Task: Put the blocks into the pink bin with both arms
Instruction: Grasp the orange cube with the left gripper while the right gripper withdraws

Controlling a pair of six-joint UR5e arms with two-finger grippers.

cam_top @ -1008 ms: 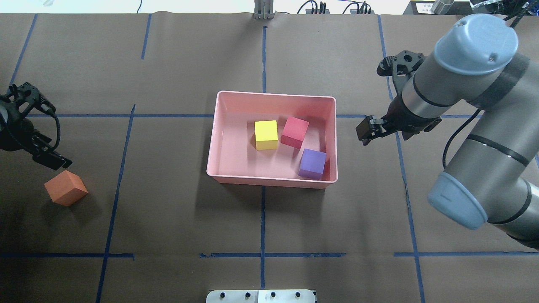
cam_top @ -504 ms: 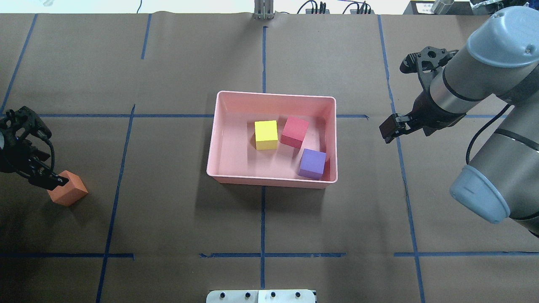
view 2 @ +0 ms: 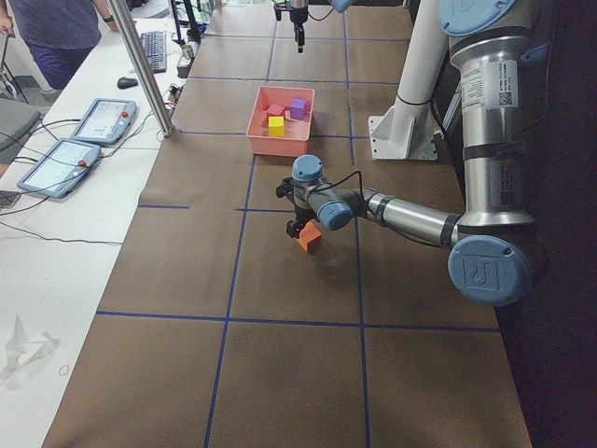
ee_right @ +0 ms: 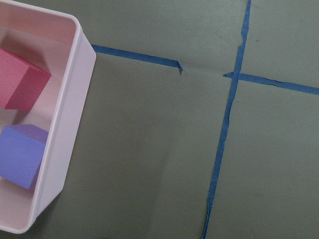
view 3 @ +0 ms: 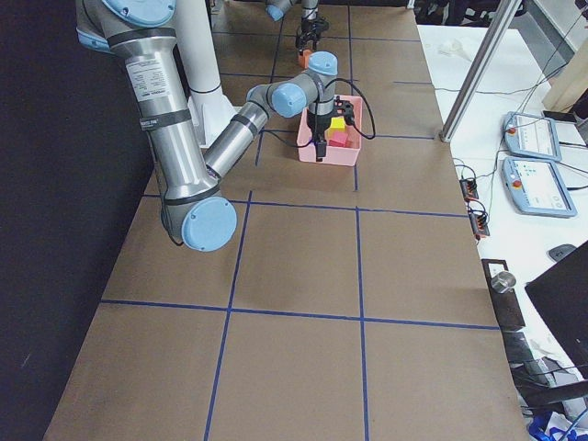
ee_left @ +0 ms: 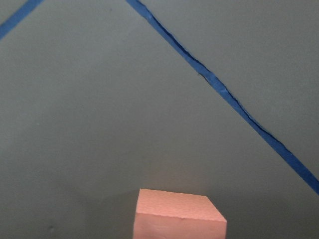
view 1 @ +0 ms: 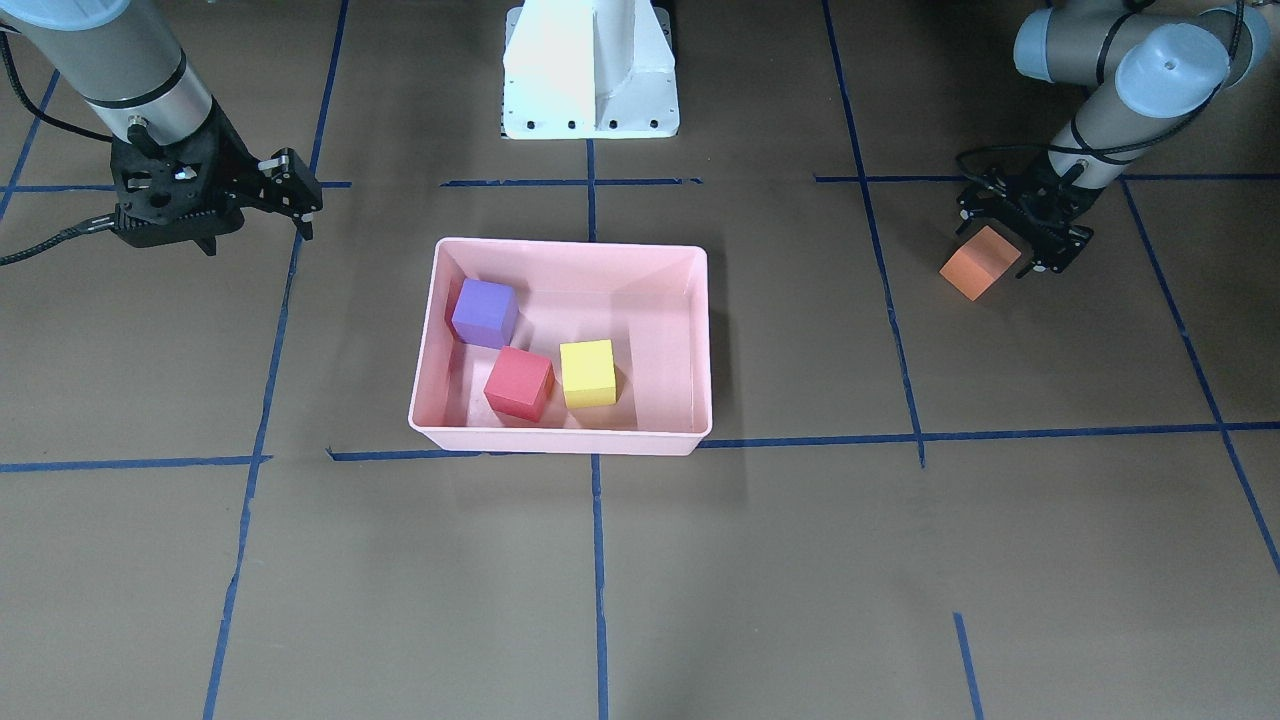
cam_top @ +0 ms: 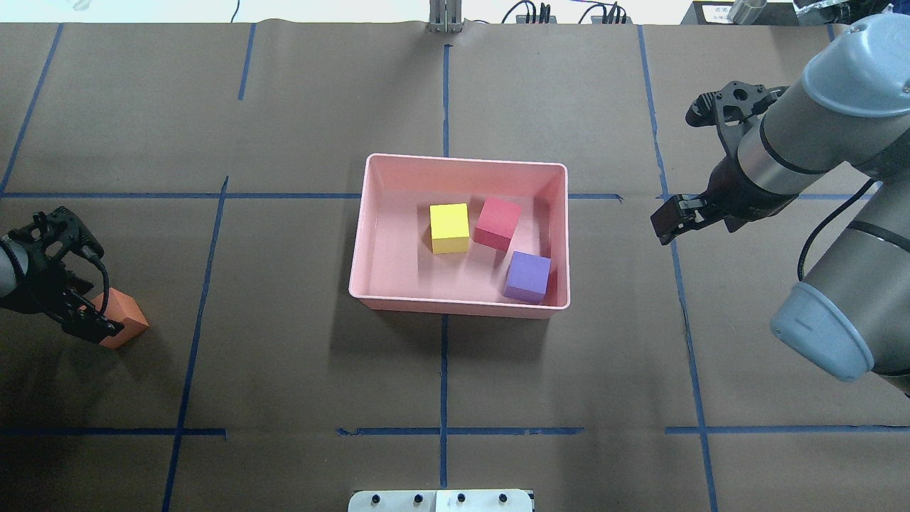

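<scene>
The pink bin point(cam_top: 462, 161) sits mid-table and holds the yellow block point(cam_top: 449, 227), the red block point(cam_top: 498, 223) and the purple block point(cam_top: 527, 276). The orange block point(cam_top: 126, 315) lies on the table at the far left, outside the bin. My left gripper point(cam_top: 96, 318) is low at that block, jaws open and reaching over its robot-side half; I cannot tell if the pads touch it. The left wrist view shows the block point(ee_left: 179, 216) at the bottom edge. My right gripper point(cam_top: 667, 222) is open and empty, to the right of the bin.
Brown paper with blue tape lines point(cam_top: 444, 370) covers the table. The white pedestal base point(view 1: 590, 70) stands on my side of the bin. In the right wrist view the bin's rim point(ee_right: 70, 124) is at the left, with the red point(ee_right: 22, 79) and purple point(ee_right: 20, 154) blocks inside.
My left gripper has moved from beside the orange block down onto it and now overlaps it. My right gripper has drawn back to the right, away from the bin.
</scene>
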